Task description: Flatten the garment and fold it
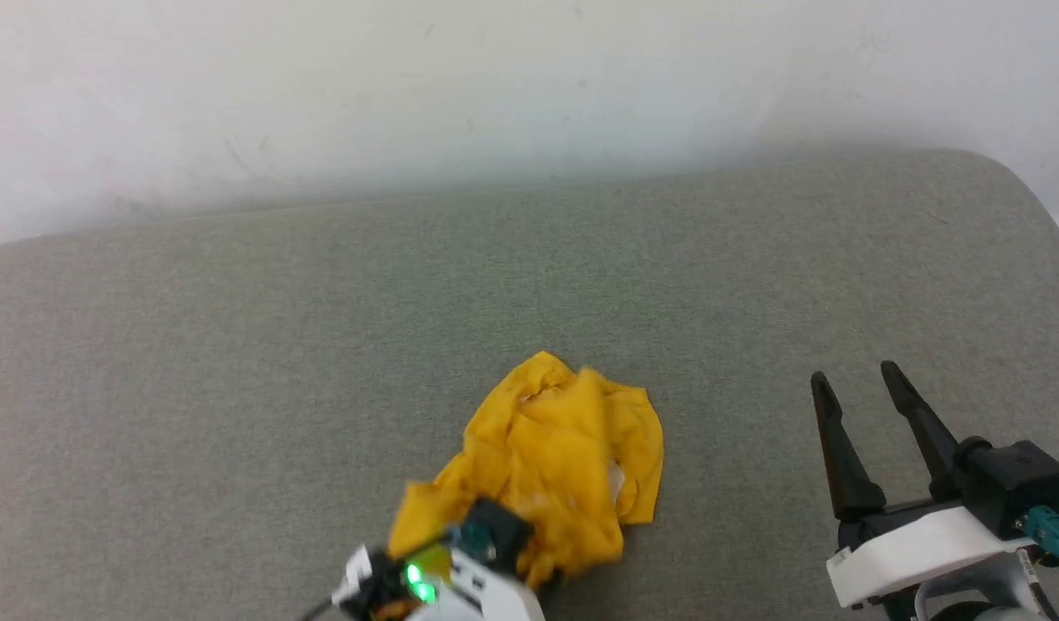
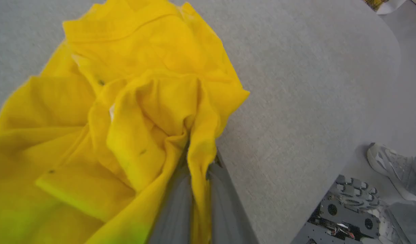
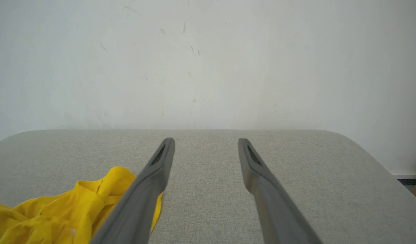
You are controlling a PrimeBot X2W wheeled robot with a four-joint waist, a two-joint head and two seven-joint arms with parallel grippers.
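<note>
**Crumpled shirt pinched at near edge**

The garment (image 1: 564, 448) is bunched near centre on the grey cushion (image 1: 236, 345). A near fold is clamped by the left gripper (image 2: 198, 161). The right gripper (image 1: 854, 374) is held agape, well right. Cloth is judged light and limp, best taken at hem corners.

**Soft cloth on a woven cover**

The garment (image 1: 555, 448) is thin yellow cloth, matt, soft and heavily creased. The table (image 1: 236, 345) is covered in grey woven fabric, matt with a fine rough grain. The right gripper (image 1: 851, 372) has dark matt fingers (image 3: 153, 176) that look like smooth plastic; its white shell is smooth and faintly glossy. The wall (image 1: 495, 86) is matt white and lightly scuffed.
</note>
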